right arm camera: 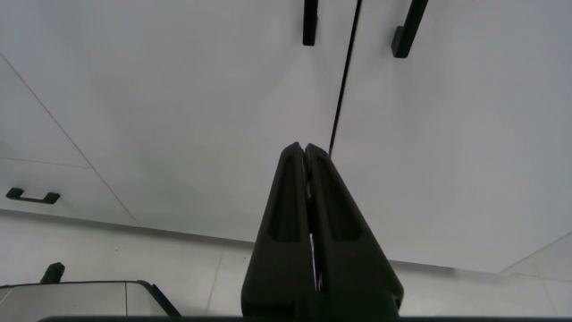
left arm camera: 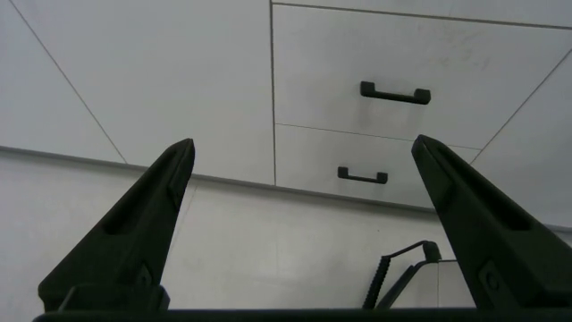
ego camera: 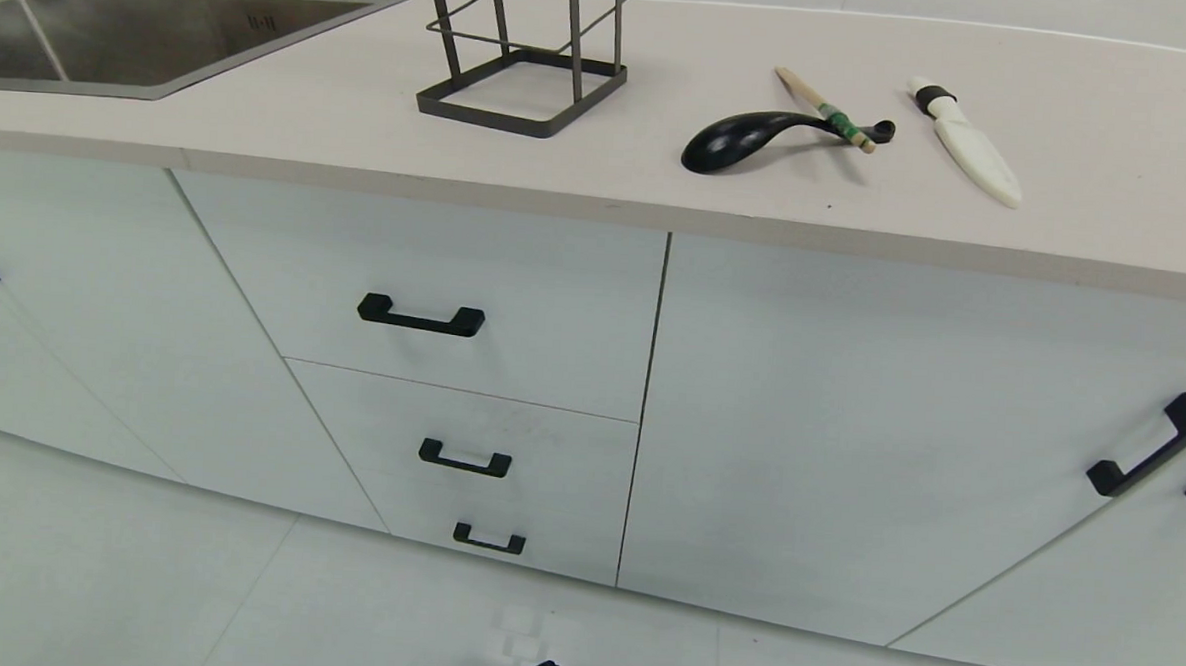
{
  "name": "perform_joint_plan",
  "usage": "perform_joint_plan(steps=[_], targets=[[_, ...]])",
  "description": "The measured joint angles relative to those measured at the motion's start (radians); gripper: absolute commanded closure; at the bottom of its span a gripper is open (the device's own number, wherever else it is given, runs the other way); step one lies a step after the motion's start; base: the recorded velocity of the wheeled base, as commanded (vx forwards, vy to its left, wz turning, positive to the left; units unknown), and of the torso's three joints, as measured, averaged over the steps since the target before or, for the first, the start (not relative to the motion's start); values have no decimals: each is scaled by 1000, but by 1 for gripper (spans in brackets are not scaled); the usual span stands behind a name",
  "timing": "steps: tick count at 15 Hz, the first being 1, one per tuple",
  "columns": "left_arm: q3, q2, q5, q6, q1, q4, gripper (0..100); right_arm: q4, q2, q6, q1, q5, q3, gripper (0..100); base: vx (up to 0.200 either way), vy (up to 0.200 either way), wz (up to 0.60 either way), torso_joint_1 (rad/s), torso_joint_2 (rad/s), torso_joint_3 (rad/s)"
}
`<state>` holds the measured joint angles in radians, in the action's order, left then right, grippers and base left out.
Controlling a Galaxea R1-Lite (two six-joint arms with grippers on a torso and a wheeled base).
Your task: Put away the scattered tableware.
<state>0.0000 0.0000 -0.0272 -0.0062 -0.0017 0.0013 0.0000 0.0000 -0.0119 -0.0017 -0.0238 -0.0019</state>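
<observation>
- The left gripper (left arm camera: 304,145) hangs low in front of the drawers with its jaws spread wide and nothing between them. The right gripper (right arm camera: 305,152) also hangs low before the cabinet doors, with its jaws pressed together on nothing. I judge that both arms are parked, so the task is not yet begun.
- The cabinet front (ego camera: 850,404) has three drawers with black handles (ego camera: 421,315). All are closed, so they are probably not the place for the tableware.
- The countertop (ego camera: 262,108) carries all the task's things.
- The sink (ego camera: 283,47) is at the far left of the countertop.
- The wire rack (ego camera: 482,115) stands upright near the sink and holds nothing. It seems the likely place for the tableware.
- The black spoon (ego camera: 726,144) lies flat, well to the right of the rack.
- The white knife (ego camera: 971,149) lies flat, near the spoon but apart from it.
- The wooden utensil with a green band (ego camera: 823,105) lies across the spoon's handle, so I judge it should be lifted first.
</observation>
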Motion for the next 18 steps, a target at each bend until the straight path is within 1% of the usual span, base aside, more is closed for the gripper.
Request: perform_joint_plan(steps=[1, 3, 4, 5, 6, 7, 8, 9, 10, 11, 12, 13, 16, 18], targets=[[0, 0, 0, -1, 0, 0, 0, 0, 0, 0, 0, 0, 0, 100, 0, 0, 0, 0, 0, 0], [0, 0, -9, 15, 0, -1, 0, 0, 0, 0, 2, 0, 0, 100, 0, 0, 0, 0, 0, 0], [0, 0, -19, 41, 0, -8, 0, 0, 0, 0, 2, 0, 0, 100, 0, 0, 0, 0, 0, 0], [0, 0, -31, 102, 1, -21, 0, 0, 0, 0, 2, 0, 0, 100, 0, 0, 0, 0, 0, 0], [0, 0, -41, 121, 1, -27, 0, 0, 0, 0, 2, 0, 0, 100, 0, 0, 0, 0, 0, 0], [0, 0, -52, 123, 2, -32, 0, 0, 0, 0, 2, 0, 0, 100, 0, 0, 0, 0, 0, 0], [-4, 1, -58, 118, 2, -79, 0, 0, 0, 0, 2, 0, 0, 100, 0, 0, 0, 0, 0, 0], [-35, 5, -62, 109, 3, -131, 0, 0, 0, 0, 2, 0, 0, 100, 0, 0, 0, 0, 0, 0], [-75, 19, -76, 114, 4, -179, 0, 0, 0, 0, 2, 0, 0, 100, 0, 0, 0, 0, 0, 0], [-116, 49, -101, 139, 3, -205, 0, 0, 0, 0, 2, 1, 0, 100, 0, 0, 0, 0, 0, 0], [-154, 85, -131, 183, 0, -221, 0, 0, 0, 0, 2, 0, 0, 100, 0, 0, 0, 0, 0, 0], [-174, 132, -170, 254, -4, -216, 0, 0, 0, 0, 2, 1, 0, 100, 0, 0, 0, 0, 0, 0], [-202, 339, -299, 544, -40, -190, 0, 0, 0, 0, 2, 0, 0, 100, 0, 0, 0, 0, 0, 0], [-208, 485, -341, 683, -72, -167, 0, 0, 0, 0, 2, 1, 0, 100, 0, 0, 0, 0, 0, 0]])
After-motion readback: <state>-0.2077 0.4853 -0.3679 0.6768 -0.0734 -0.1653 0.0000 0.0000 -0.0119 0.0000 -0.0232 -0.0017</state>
